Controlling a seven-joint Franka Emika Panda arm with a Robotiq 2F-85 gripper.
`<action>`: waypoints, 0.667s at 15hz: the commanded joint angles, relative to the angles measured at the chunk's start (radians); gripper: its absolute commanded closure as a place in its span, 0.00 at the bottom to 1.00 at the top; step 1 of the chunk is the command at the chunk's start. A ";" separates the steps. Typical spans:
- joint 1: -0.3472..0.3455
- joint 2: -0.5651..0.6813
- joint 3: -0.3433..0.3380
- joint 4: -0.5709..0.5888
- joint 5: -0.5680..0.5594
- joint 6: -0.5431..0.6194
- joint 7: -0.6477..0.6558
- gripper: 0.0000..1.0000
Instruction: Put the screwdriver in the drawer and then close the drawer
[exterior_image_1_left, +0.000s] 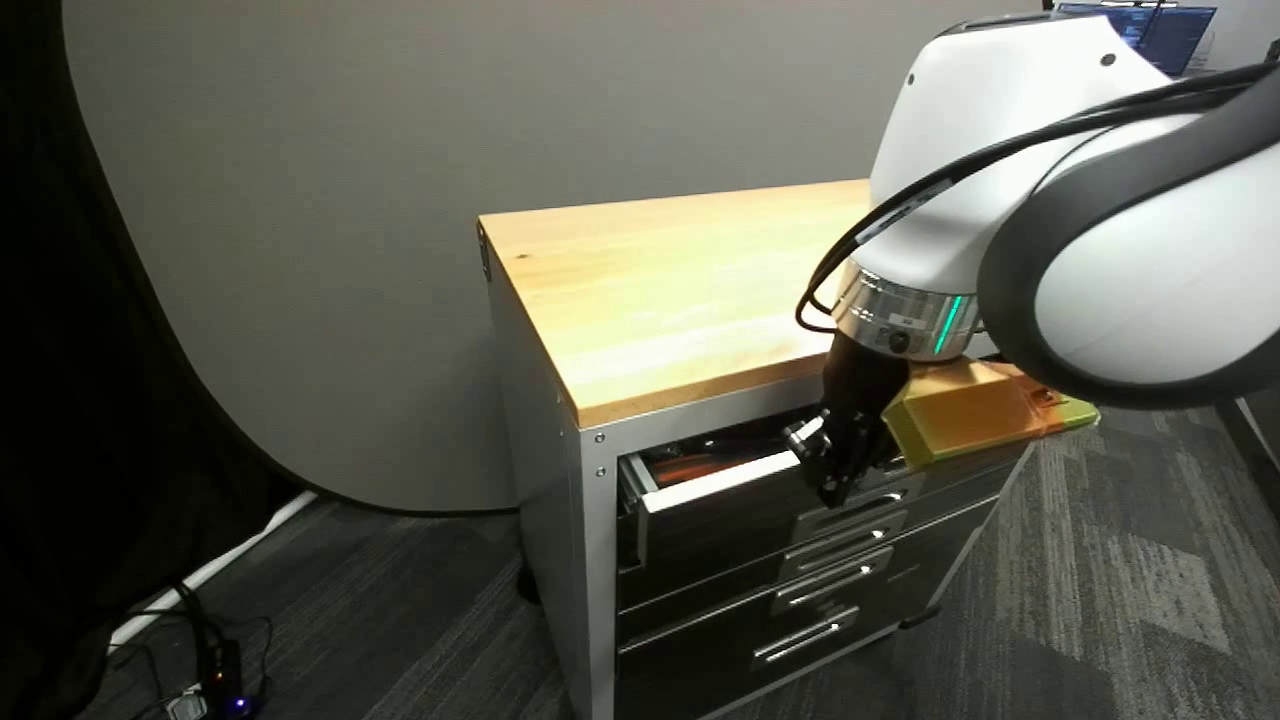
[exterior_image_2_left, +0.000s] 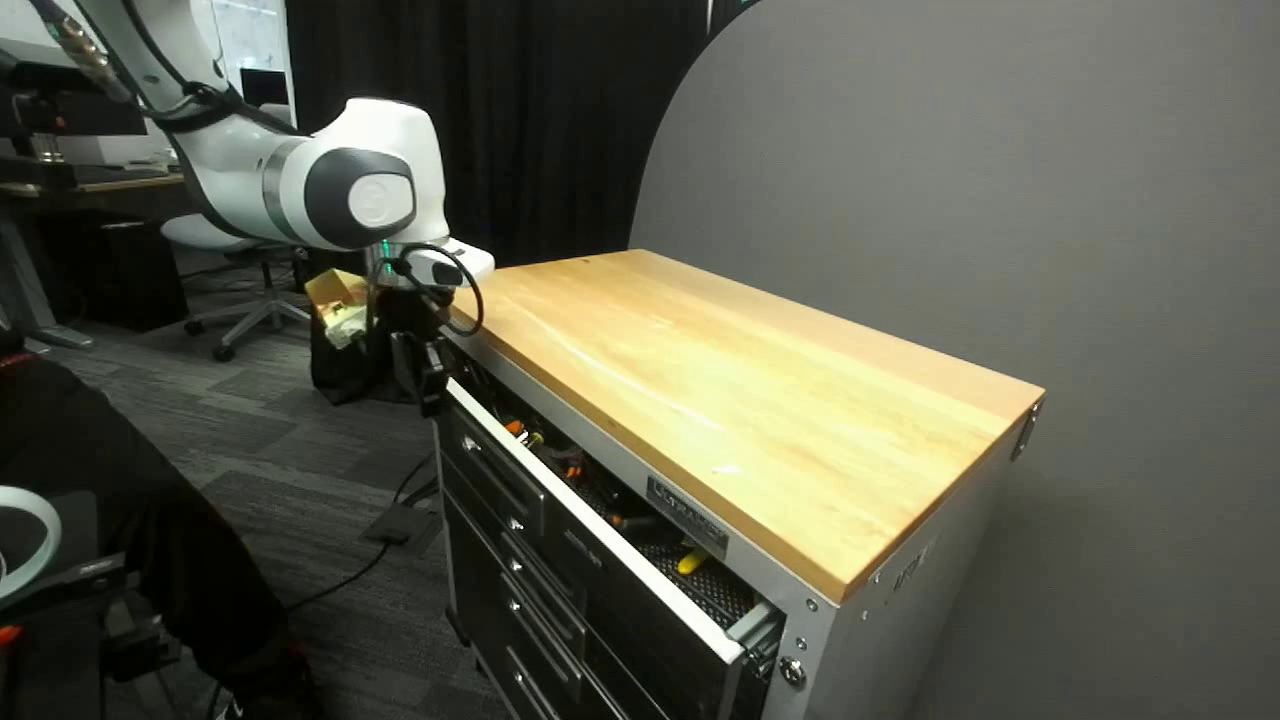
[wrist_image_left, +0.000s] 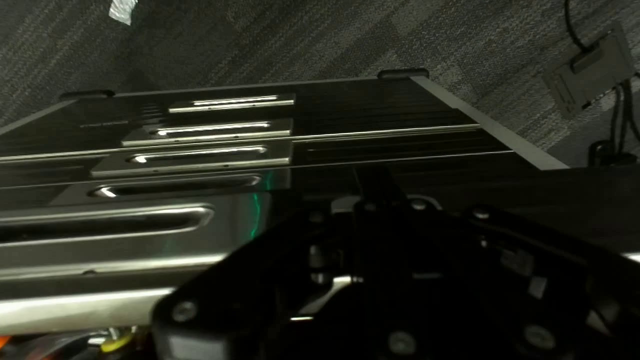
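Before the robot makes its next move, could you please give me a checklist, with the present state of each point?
1. Drawer closed: not ok, it stands partly open.
2. Screwdriver inside the drawer: cannot tell; tools show in there, but I cannot pick it out among them.
3. Gripper shut, with nothing visible in it: ok.
4. Fingertips outside, in front of the drawer's face: ok.
5. Fingertips touching that face: cannot tell.
6. Lower drawers shut: ok.
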 joint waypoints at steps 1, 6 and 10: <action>0.065 0.054 -0.042 0.079 -0.042 0.052 0.044 0.94; 0.171 0.085 -0.128 0.100 -0.135 0.126 0.150 0.94; 0.230 0.109 -0.185 0.128 -0.186 0.142 0.219 0.94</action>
